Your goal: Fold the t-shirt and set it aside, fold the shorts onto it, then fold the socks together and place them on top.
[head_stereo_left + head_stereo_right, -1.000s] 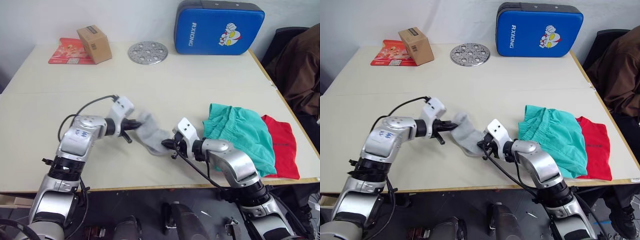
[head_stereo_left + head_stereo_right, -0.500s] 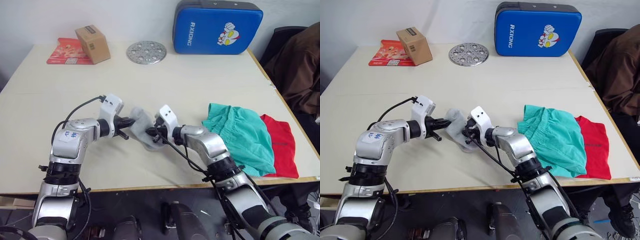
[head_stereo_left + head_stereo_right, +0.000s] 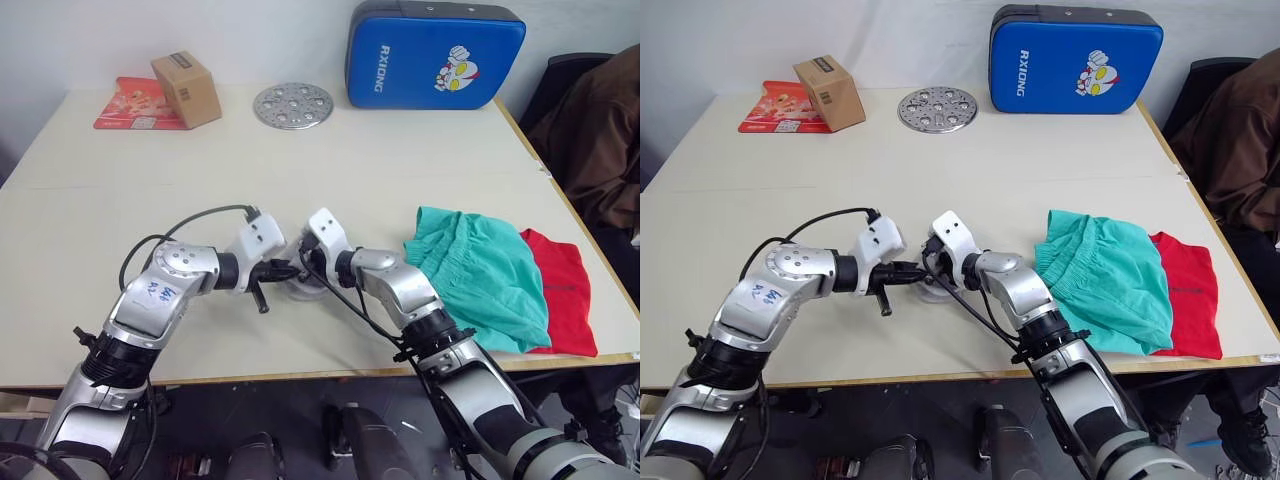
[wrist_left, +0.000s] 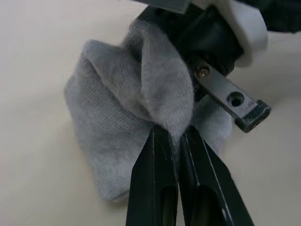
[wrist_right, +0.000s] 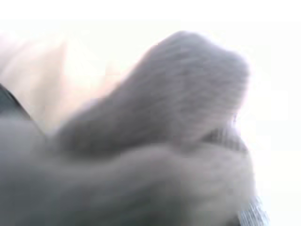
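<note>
1. The pale beige desk [image 3: 420,150] carried all the garments; a blue padded cushion [image 3: 432,55], a perforated metal disc [image 3: 293,104] and a brown cardboard box [image 3: 187,88] lay along its far side, well apart from the work.
2. The bright red soft cloth t-shirt [image 3: 565,295] lay folded near the desk's right edge.
3. The teal-green cloth shorts with a gathered waistband [image 3: 480,272] lay partly over the t-shirt, covering its left part. Judged from this, the first two steps were done.
4. The pair of light grey knit socks [image 4: 131,113] sat bunched on the desk to the left of the shorts, between the two arms, not yet on the stack.
5. The left end effector [image 4: 173,141] was clenched on a raised fold of the socks, its black fingers pinching the knit between them.
6. The right end effector [image 3: 300,262] pressed into the same bundle from the opposite side; whether its fingers gripped cloth could not be told.
7. Step in hand, as judged: folding the socks together. The next move would call for keeping the bundle compact, then carrying it rightward onto the shorts.
</note>
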Controlling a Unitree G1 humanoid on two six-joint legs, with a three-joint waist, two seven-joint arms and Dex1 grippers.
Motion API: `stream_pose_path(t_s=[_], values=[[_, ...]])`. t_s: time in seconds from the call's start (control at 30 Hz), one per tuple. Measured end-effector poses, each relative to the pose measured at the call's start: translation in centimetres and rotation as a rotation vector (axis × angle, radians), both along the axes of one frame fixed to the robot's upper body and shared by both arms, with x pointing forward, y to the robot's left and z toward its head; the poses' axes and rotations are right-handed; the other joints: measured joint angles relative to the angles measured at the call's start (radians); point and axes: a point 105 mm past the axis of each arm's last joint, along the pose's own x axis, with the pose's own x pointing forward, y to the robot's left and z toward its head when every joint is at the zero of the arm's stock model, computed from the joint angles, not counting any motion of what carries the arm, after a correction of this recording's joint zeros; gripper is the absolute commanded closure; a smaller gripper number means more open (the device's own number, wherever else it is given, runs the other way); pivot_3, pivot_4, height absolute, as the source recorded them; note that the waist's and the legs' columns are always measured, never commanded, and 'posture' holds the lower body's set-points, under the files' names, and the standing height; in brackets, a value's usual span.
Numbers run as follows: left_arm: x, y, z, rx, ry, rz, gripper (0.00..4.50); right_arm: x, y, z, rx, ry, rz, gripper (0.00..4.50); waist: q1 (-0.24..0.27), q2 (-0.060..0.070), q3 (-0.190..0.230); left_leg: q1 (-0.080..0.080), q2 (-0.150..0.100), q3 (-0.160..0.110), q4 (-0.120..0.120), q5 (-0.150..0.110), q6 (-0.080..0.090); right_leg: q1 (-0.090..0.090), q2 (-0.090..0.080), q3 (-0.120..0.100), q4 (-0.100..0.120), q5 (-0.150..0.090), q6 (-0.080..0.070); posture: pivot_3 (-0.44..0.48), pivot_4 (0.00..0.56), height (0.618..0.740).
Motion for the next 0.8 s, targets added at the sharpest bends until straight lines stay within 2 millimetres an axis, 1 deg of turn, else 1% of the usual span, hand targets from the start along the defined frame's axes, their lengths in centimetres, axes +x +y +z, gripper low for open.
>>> stream_pose_path(t_s=[0.13, 0.33, 0.4, 0.47, 0.53, 0.6, 0.67, 0.7, 0.73, 0.8], values=[[0.0, -0.4, -1.6, 0.101, -0.029, -0.069, 4.48, -1.0, -2.1, 0.0, -0.031, -0.003, -0.027, 4.5, 0.008, 0.0, 0.0, -0.001, 0.0, 0.0, 0.0, 0.0, 0.001, 0.0, 0.0, 0.0, -0.001, 0.0, 0.0, 0.0, 0.15, 0.74], [0.5, -0.8, -1.6, 0.121, -0.056, -0.11, 4.48, -3.6, -5.9, 0.5, -0.103, 0.001, -0.048, 4.5, 0.021, 0.0, 0.0, -0.001, 0.0, -0.001, 0.0, -0.001, 0.002, 0.0, 0.0, 0.0, -0.002, 0.0, 0.001, 0.0, 0.15, 0.74], [0.6, -0.9, -1.6, 0.124, -0.057, -0.112, 4.48, -4.2, -7.3, 0.8, -0.114, 0.01, -0.077, 4.5, 0.02, 0.0, 0.0, -0.001, 0.0, -0.001, 0.0, -0.001, 0.002, 0.0, 0.0, 0.0, -0.002, 0.0, 0.001, 0.0, 0.15, 0.74], [0.6, -0.9, -1.6, 0.127, -0.059, -0.113, 4.48, -4.3, -8.2, 1.7, -0.101, 0.005, -0.102, 4.5, 0.018, 0.0, 0.0, -0.001, 0.0, 0.0, 0.0, -0.001, 0.002, 0.0, 0.001, 0.0, -0.002, 0.0, 0.001, 0.0, 0.15, 0.74], [0.7, -0.9, -1.7, 0.125, -0.058, -0.113, 4.48, -4.4, -8.1, 3.2, -0.058, -0.016, -0.105, 4.5, 0.016, 0.0, 0.0, -0.001, 0.0, 0.0, -0.002, -0.001, 0.001, 0.0, 0.001, 0.0, -0.002, 0.0, 0.001, 0.0, 0.15, 0.74], [0.8, -0.9, -1.7, 0.121, -0.053, -0.113, 4.48, -4.3, -7.1, 5.0, 0.005, -0.038, -0.089, 4.5, 0.013, 0.0, 0.0, -0.001, 0.0, 0.0, -0.002, 0.0, 0.001, 0.0, 0.001, 0.0, -0.002, 0.0, 0.001, 0.0, 0.15, 0.74], [0.8, -0.9, -1.7, 0.116, -0.047, -0.114, 4.48, -4.3, -5.4, 6.6, 0.065, -0.061, -0.058, 4.5, 0.013, 0.0, 0.0, -0.001, 0.0, 0.0, -0.003, 0.0, 0.001, 0.0, 0.001, 0.0, -0.002, 0.0, 0.001, 0.0, 0.15, 0.74], [0.8, -1.0, -1.7, 0.112, -0.044, -0.115, 4.48, -4.3, -4.6, 6.9, 0.083, -0.066, -0.043, 4.5, 0.013, 0.0, 0.0, 0.0, 0.0, 0.0, -0.003, 0.0, 0.001, 0.0, 0.001, 0.0, -0.002, 0.0, 0.001, 0.0, 0.15, 0.74], [0.8, -1.1, -1.7, 0.108, -0.041, -0.118, 4.48, -4.3, -4.0, 6.8, 0.09, -0.06, -0.031, 4.5, 0.014, 0.0, 0.0, 0.0, 0.0, 0.0, -0.003, 0.0, 0.001, 0.0, 0.001, 0.0, -0.003, 0.0, 0.001, 0.0, 0.15, 0.74], [0.8, -1.1, -1.7, 0.094, -0.023, -0.115, 4.48, -4.0, -2.8, 5.5, 0.081, -0.022, -0.024, 4.5, 0.015, 0.0, 0.0, -0.001, 0.0, 0.0, -0.003, 0.0, 0.002, 0.0, 0.0, 0.0, -0.003, 0.0, 0.001, 0.0, 0.15, 0.74]])
